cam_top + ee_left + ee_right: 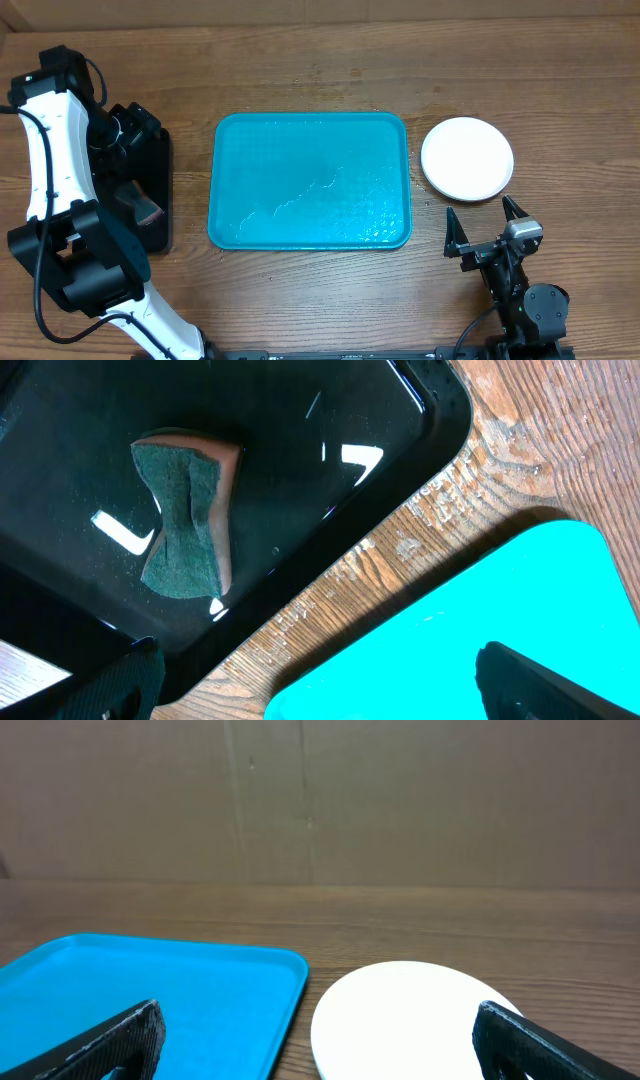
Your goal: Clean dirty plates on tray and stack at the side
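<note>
Wet streaks mark the floor of the turquoise tray at mid-table, and a white plate sits on the wood just off its right end, though whether others lie beneath it cannot be told. The right gripper stands spread wide near the plate, grasping nothing. The left gripper is likewise spread and unladen, hanging over the edge of a black tray where a green sponge lies.
</note>
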`<state>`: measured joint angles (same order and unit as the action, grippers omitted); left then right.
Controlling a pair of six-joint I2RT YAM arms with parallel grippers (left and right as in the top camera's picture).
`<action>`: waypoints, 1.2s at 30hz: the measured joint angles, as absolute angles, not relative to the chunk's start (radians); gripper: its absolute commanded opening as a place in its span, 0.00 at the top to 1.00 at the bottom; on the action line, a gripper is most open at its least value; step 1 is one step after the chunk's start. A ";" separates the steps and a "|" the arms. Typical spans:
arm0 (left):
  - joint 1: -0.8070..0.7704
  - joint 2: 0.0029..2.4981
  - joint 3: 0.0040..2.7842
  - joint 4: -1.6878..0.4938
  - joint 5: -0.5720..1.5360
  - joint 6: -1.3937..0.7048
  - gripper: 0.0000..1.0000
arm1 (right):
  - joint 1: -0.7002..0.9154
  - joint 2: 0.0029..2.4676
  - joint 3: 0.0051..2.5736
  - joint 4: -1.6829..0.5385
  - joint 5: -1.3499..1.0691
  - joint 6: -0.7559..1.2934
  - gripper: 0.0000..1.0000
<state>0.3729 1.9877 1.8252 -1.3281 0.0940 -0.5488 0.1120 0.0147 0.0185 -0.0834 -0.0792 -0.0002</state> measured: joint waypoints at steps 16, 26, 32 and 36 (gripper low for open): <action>0.373 1.988 1.825 -1.328 0.094 -0.549 0.00 | 0.112 0.015 0.019 -0.084 -0.077 0.000 0.00; 0.373 1.988 1.825 -1.328 0.094 -0.549 0.00 | 0.112 0.015 0.019 -0.084 -0.078 0.000 0.00; 0.373 1.986 1.825 -1.328 0.094 -0.549 0.00 | 0.112 0.015 0.019 -0.083 -0.078 0.000 0.00; 0.373 1.940 1.825 -1.327 0.094 -0.549 0.00 | 0.112 0.015 0.019 -0.083 -0.078 0.000 0.00</action>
